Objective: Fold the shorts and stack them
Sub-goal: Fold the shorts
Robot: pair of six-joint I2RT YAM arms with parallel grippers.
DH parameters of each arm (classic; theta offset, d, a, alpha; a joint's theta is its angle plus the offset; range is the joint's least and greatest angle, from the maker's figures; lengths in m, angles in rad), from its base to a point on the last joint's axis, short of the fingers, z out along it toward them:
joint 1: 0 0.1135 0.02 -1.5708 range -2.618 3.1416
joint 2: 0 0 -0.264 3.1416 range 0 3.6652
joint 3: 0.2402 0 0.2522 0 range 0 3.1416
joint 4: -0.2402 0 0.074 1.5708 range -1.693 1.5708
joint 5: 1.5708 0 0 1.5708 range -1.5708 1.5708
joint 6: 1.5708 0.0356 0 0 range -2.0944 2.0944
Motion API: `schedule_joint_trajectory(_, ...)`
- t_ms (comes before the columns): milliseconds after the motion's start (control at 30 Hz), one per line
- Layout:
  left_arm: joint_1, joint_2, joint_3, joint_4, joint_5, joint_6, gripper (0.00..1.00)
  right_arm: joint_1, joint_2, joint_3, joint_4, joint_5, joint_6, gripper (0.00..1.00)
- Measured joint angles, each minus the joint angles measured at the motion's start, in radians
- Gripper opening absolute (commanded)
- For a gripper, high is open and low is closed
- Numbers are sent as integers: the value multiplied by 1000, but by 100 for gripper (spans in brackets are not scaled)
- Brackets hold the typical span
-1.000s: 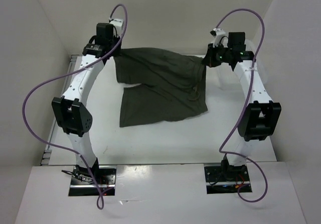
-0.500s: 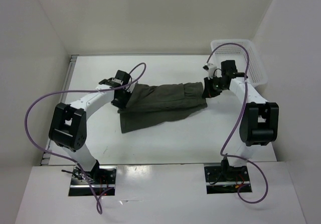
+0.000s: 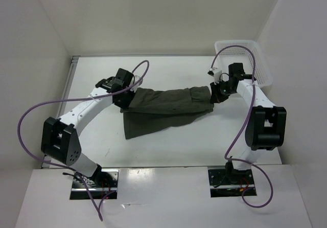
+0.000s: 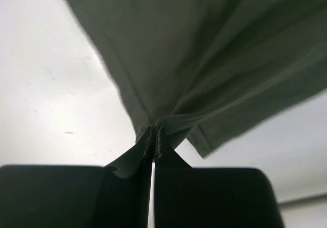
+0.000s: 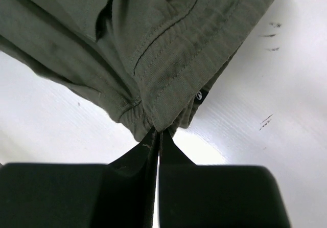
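The dark olive-green shorts (image 3: pixel 166 108) lie across the middle of the white table, folded over lengthwise, with a lower layer sticking out at the near left. My left gripper (image 3: pixel 124 99) is shut on the left end of the shorts (image 4: pixel 204 59), low over the table. My right gripper (image 3: pixel 215 95) is shut on the waistband end of the shorts (image 5: pixel 168 59), also low. In both wrist views the jaws are pressed together on a pinch of fabric.
A white mesh basket (image 3: pixel 258 64) stands at the back right corner, just behind the right arm. White walls close the table at the back and both sides. Purple cables loop off both arms.
A second ago both grippers held the shorts high and spread at the back. They have come forward and down, laying the cloth folded over itself; the basket is now uncovered to view.
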Motion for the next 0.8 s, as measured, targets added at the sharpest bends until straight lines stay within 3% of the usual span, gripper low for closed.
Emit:
schedule_joint_trajectory(300,-140,-47,-131,-132,68,0,6,8,-3,-40,-6,50,-45,0)
schedule_joint_trajectory(333,-147,-46,-145,-134,70,0,11,13,-6,-51,-5,60,-51,15)
schedule_joint_trajectory(400,-160,-41,-174,-135,75,2,20,34,-11,-87,1,99,-60,55)
schedule_joint_trajectory(467,-172,-31,-201,-151,76,1,27,52,-13,-120,2,151,-72,74)
schedule_joint_trajectory(500,-175,-28,-205,-169,80,2,31,60,-13,-127,1,177,-79,76)
schedule_joint_trajectory(567,-180,-27,-202,-211,95,2,35,59,-23,-123,0,219,-89,81)
schedule_joint_trajectory(667,-180,-35,-137,-307,148,2,38,42,-89,-92,-6,240,-102,79)
schedule_joint_trajectory(800,-177,-69,38,-369,232,1,39,101,-283,-56,55,260,-101,56)
